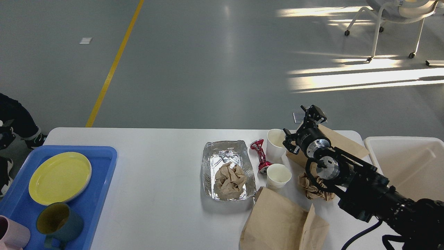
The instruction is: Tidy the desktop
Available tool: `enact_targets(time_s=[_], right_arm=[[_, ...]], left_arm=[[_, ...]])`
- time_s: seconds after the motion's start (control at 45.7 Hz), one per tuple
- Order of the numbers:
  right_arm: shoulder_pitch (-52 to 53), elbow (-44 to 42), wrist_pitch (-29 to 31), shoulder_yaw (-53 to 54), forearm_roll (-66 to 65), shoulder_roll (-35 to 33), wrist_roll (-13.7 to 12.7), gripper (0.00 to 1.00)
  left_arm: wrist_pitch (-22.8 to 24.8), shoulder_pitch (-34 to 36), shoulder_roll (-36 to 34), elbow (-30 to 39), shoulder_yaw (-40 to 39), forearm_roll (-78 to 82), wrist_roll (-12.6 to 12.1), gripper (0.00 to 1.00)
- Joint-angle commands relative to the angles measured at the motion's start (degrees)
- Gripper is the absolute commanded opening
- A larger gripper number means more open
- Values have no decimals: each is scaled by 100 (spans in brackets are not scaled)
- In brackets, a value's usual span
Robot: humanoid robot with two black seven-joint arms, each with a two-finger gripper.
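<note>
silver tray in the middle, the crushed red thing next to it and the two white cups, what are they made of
Silver tray: looks like thin aluminium foil, shiny, with wrinkled walls. Crushed red thing: probably a metal drink can, glossy red, creased and pinched at the waist. Two white cups: likely paper, matte white with thin rims, though thin plastic cannot be ruled out.

You're looking at a large lab or workshop hall: a glossy grey floor [222, 69] with a painted yellow line [112, 66], a wheeled chair [392, 21], and a white table [156, 194] standing in the open.
</note>
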State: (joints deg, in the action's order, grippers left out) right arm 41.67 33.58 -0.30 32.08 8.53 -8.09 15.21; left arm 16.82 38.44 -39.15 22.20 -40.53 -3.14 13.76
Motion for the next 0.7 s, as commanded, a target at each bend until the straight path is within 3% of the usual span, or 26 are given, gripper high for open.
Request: enact_targets(time_s=[0.0,0.175,0.263,0.679], right_arm=[[-1,0,4,0,0,0,0,100],[-1,0,-5,0,0,0,0,100],[-1,0,-5,0,0,0,0,100],[-1,0,-5,0,0,0,0,100]], left_arm=[[251,-336,390,4,-1622,-3,136,96],[858,-522,812,65,-2714,-20,-153,96],[814,-460,909,65,-2767,-73,-277,96],[533,-135,1006,57,-2688,-82,-260,96]])
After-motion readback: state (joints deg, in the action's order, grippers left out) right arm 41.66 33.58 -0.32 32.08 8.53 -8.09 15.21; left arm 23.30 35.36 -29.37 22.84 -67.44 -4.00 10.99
